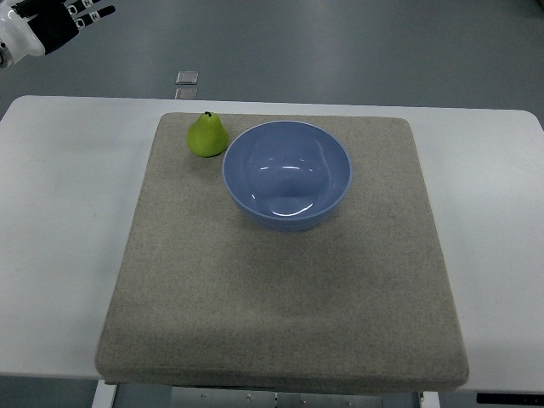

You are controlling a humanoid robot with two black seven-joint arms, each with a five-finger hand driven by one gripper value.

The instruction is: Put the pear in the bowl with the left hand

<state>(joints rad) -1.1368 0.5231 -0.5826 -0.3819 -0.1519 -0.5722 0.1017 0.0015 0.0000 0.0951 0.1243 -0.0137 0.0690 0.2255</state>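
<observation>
A green pear (pixel 207 136) stands upright on the grey mat (pixel 280 289), just left of the blue bowl (pixel 287 174) and close to its rim. The bowl is empty. My left hand (pixel 72 19) shows at the top left corner, beyond the far edge of the table and well away from the pear. Its black fingers are stretched out and hold nothing. The right hand is out of view.
The mat lies on a white table (pixel 59 238). A small square plate (pixel 188 77) lies on the grey floor beyond the table's far edge.
</observation>
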